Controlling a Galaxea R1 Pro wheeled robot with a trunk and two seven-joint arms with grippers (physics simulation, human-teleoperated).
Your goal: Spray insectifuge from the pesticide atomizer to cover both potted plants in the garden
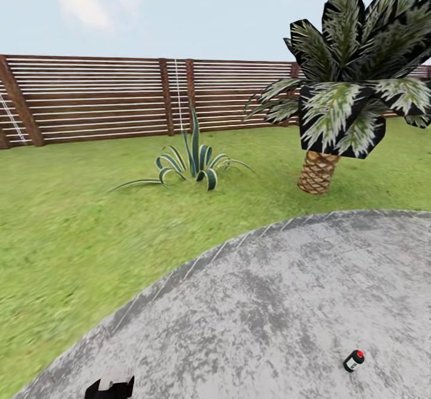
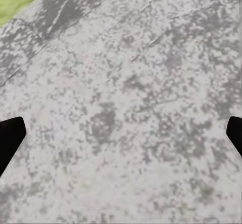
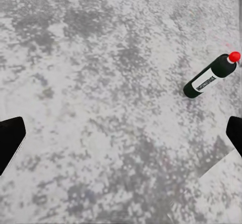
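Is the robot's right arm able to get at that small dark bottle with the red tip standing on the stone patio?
Probably yes: the small dark bottle stands alone on bare grey stone patio, the open right gripper above it.

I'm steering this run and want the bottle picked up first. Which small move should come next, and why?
Probably shift the right claw sideways toward the pesticide atomizer. In the right wrist view the bottle stands upright on the stone patio, well off to one side of the wide-apart fingertips, not between them. From the head it sits at lower right, nearer the right arm.
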